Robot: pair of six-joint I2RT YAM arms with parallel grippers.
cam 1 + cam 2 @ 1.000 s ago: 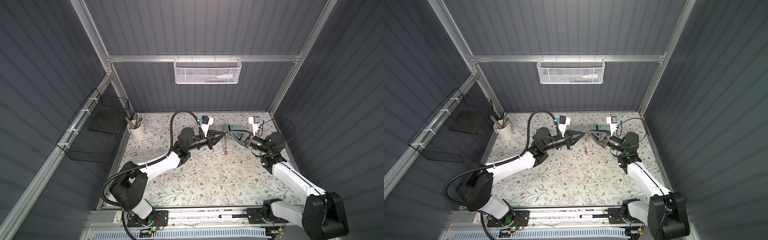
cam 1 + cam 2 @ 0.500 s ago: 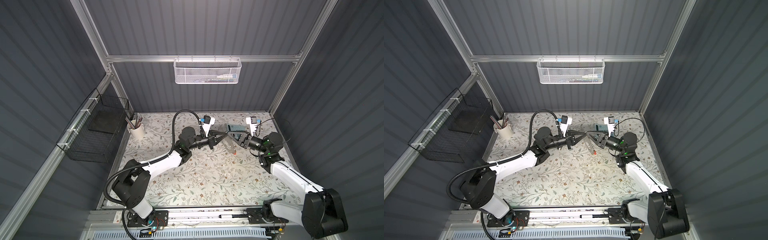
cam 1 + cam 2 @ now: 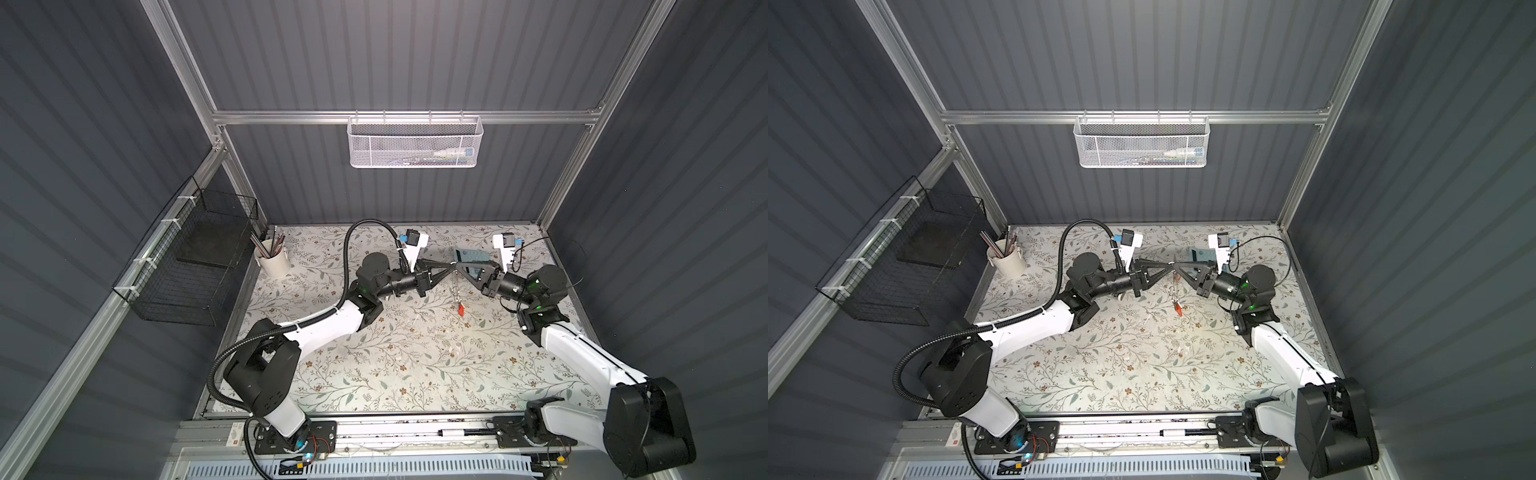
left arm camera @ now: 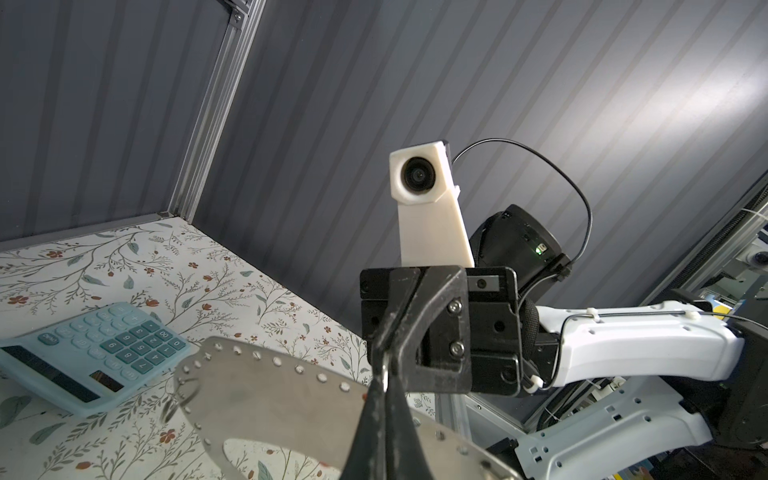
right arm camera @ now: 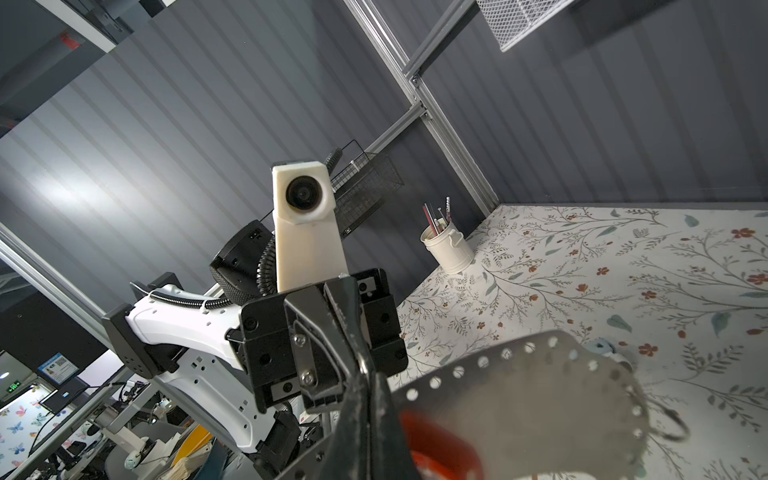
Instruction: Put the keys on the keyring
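Observation:
Above the middle of the table my left gripper point(image 3: 451, 269) and right gripper point(image 3: 462, 268) meet tip to tip. Both are shut on the rim of the keyring point(image 3: 457, 286), which hangs edge-on below them in both top views. The left wrist view shows the grey plate point(image 4: 270, 395) with holes along its rim, clamped by my left gripper point(image 4: 384, 384). In the right wrist view the keyring point(image 5: 540, 395) passes through my shut right gripper point(image 5: 365, 384). One red-orange key point(image 3: 460, 308) dangles at the plate's lower end, blurred red point(image 5: 436, 449) in front of the plate. A small metal loop point(image 4: 180, 399) hangs from the rim.
A pale blue calculator point(image 3: 469, 258) lies on the floral table behind the grippers. A white cup of pens point(image 3: 273, 261) stands at the back left. A black wire basket point(image 3: 195, 266) hangs on the left wall, a white mesh basket point(image 3: 415, 143) on the back rail.
My right gripper has moved slightly left to the keyring and shut on its rim. The left gripper has kept its grip, and the hanging plate and key have swung a little.

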